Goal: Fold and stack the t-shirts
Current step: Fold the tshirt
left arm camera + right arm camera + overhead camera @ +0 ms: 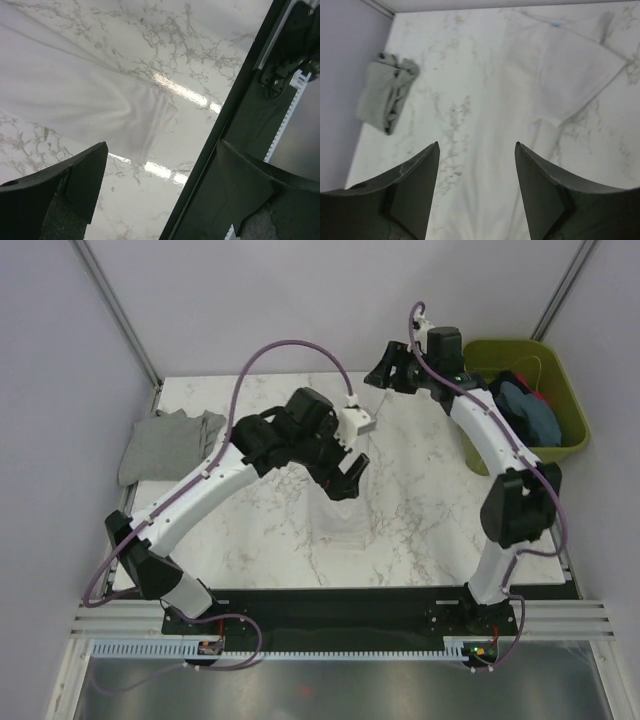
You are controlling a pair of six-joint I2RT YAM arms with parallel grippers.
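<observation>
Flatly: smooth white t-shirt [575, 70] on veined marble table [425, 505]; rumpled grey t-shirt [165, 445]; left pincer [161, 145], right pincer [476, 144] apart.

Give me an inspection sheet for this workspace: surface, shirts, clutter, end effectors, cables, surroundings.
Surface: marble-pattern table, glossy, no spills seen.
Job's things: white shirt partly folded in a long strip mid-table, creased; grey shirt loosely folded at the left edge; blue and dark shirts piled in the bin at the far right.
Clutter: nothing seen.
End effectors: left end effector open above the white shirt, holding nothing; right end effector open above the far side, holding nothing.
Cables: purple cables loop off both arms, clear of the cloth.
Surroundings: pale walls, metal posts at the far corners.
</observation>
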